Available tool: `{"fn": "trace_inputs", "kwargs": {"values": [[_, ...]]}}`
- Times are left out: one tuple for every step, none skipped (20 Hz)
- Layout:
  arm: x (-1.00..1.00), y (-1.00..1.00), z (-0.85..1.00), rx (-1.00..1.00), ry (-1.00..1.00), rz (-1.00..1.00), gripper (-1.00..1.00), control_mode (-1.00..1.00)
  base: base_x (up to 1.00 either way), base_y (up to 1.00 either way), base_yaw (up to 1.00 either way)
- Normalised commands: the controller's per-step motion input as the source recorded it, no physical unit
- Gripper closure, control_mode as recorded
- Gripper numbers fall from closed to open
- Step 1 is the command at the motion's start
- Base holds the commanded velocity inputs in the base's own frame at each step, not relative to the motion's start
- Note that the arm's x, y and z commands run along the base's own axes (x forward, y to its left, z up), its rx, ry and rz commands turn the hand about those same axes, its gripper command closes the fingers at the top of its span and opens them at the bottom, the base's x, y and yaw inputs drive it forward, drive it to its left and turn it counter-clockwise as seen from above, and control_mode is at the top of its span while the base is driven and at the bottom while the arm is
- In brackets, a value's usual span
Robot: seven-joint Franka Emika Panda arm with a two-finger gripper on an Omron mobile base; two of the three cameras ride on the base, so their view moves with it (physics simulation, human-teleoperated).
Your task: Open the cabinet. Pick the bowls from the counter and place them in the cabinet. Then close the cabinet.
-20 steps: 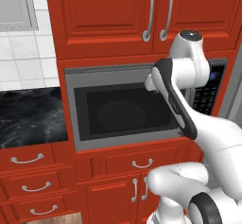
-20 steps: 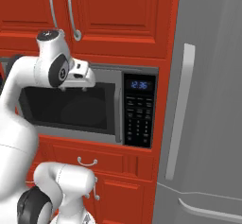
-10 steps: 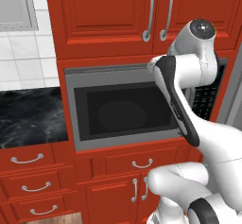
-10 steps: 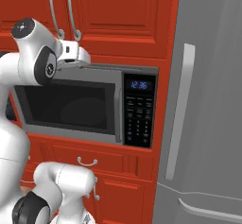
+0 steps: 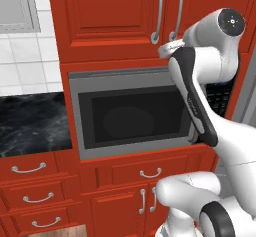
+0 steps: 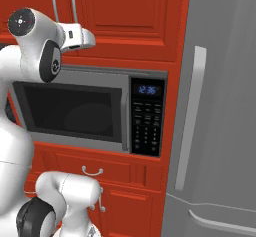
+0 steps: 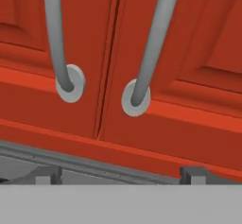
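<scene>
- Gripper (image 7: 120, 173) has its tips spread apart, empty, facing the lower ends of both handles, likely lining up a pull.
- Red wall cabinet (image 5: 110, 21) is shut, above the microwave (image 5: 132, 116).

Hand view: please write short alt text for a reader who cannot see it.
Close view of the red cabinet, doors shut, with two silver handles curving down on either side of the centre seam. Below it runs a grey edge, with the two gripper fingertips spread wide apart.

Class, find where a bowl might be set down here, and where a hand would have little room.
Free: the black counter, bordered by white tiles above and the microwave on its right. Crowded: the narrow gap between the cabinet door handles, where the gripper points.
</scene>
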Motion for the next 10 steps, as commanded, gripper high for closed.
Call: {"fn": "trace_inputs", "kwargs": {"values": [[0.26,0.00,0.47,-0.03,-0.21,0.09,-1.00,-1.00,0.00,0.00,0.00],[0.23,0.00,0.49,-0.02,-0.22,0.08,-1.00,-1.00,0.00,0.00,0.00],[0.21,-0.02,0.56,0.00,-0.16,0.06,-1.00,-1.00,0.00,0.00,0.00],[0.21,-0.01,0.51,0.00,-0.13,0.04,-1.00,-1.00,0.00,0.00,0.00],[0.24,-0.02,0.42,0.00,-0.11,0.03,-1.00,-1.00,0.00,0.00,0.00],[0.29,0.00,0.34,0.00,-0.11,0.00,-1.00,-1.00,0.00,0.00,0.00],[0.29,0.00,0.34,0.00,-0.11,0.00,-1.00,-1.00,0.00,0.00,0.00],[0.56,0.00,0.26,0.00,0.00,0.00,-1.00,-1.00,0.00,0.00,0.00],[0.49,0.00,0.23,0.00,-0.01,0.00,-1.00,-1.00,0.00,0.00,0.00],[0.48,0.00,0.26,0.00,-0.03,0.00,-1.00,-1.00,0.00,0.00,0.00]]}}
